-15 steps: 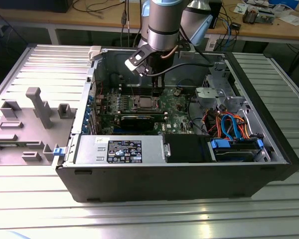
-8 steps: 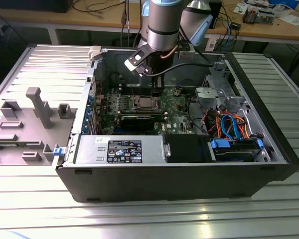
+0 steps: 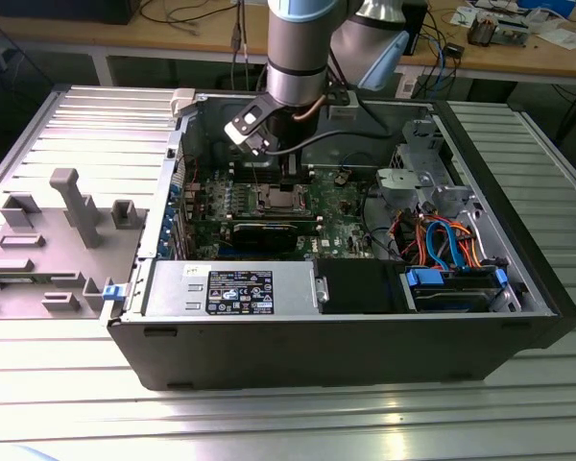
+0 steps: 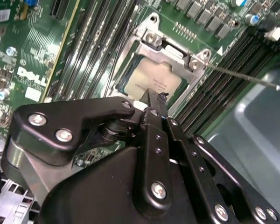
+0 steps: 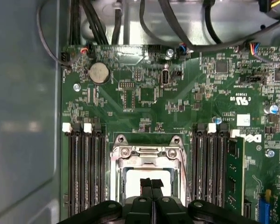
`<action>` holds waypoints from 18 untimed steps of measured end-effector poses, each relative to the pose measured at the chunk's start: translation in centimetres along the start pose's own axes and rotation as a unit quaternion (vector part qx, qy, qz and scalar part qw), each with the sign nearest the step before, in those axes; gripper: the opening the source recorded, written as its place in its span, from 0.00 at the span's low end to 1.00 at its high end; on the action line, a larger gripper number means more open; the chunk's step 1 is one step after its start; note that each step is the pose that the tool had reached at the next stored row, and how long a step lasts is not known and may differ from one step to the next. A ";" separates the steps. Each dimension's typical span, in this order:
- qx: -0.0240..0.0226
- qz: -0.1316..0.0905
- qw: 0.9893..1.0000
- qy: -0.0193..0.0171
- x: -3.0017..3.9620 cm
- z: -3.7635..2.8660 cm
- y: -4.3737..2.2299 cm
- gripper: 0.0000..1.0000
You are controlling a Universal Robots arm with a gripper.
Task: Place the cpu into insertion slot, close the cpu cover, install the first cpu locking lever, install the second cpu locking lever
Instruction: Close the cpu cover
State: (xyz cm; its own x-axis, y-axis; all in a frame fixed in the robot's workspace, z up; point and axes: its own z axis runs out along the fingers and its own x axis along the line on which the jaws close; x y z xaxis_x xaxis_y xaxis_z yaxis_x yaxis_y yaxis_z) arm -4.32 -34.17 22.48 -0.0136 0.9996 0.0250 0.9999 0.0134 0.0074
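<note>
Above the cpu (image 4: 150, 77), closed hand (image 4: 157, 96)

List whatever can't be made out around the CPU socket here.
First wrist view: the gripper hides one edge of the cpu cover.
Second wrist view: the gripper's body covers part of the cpu, and whether its tips touch the chip is unclear.
Exterior view: the insertion slot is too small to tell whether it is closed or latched.
</note>
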 end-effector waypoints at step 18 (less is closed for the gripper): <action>0.000 0.000 1.000 0.001 -0.01 0.20 -0.58 0.11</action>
State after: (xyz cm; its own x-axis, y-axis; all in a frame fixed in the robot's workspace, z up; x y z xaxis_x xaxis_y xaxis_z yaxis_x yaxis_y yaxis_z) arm -4.89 -34.19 22.28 -0.0141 0.9995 0.0269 0.9999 0.0140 0.0073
